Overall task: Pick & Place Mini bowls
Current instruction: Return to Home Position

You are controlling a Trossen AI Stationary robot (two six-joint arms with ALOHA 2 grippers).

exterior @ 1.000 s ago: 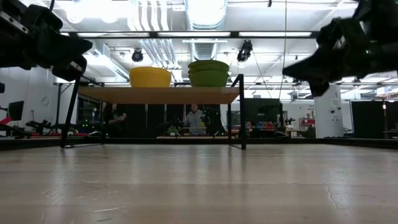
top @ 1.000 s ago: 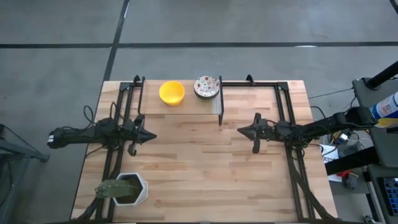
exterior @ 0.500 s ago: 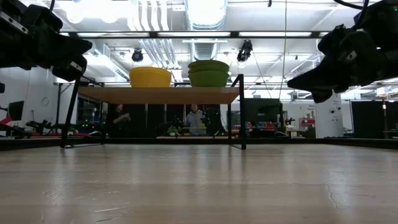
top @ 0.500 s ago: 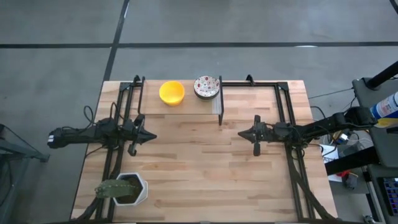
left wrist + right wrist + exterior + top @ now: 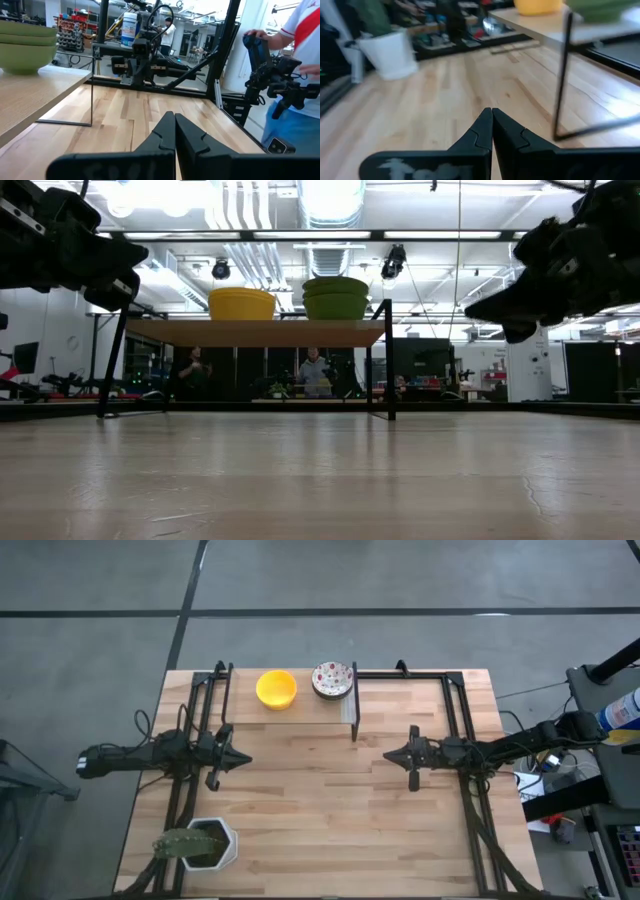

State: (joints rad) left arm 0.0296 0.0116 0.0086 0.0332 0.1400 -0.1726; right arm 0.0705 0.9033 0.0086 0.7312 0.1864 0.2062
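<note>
Mini bowls rest on their bases on a raised wooden shelf at the table's far edge. One is a plain yellow bowl. Right of it stands a bowl that is white with speckles inside and green outside; the left wrist view shows it as a stack of three. My left gripper hovers shut over the table's left half, nearer than the shelf. My right gripper hovers shut over the right half, facing it. Neither holds anything.
A white hexagonal pot with a green cactus stands at the near left corner. The shelf stands on thin black metal legs. Black frame rails run along both table sides. People are in the room beyond, one with a hand-held device.
My right gripper has sunk a little toward the table, still shut. The left arm and the bowls have kept still.
</note>
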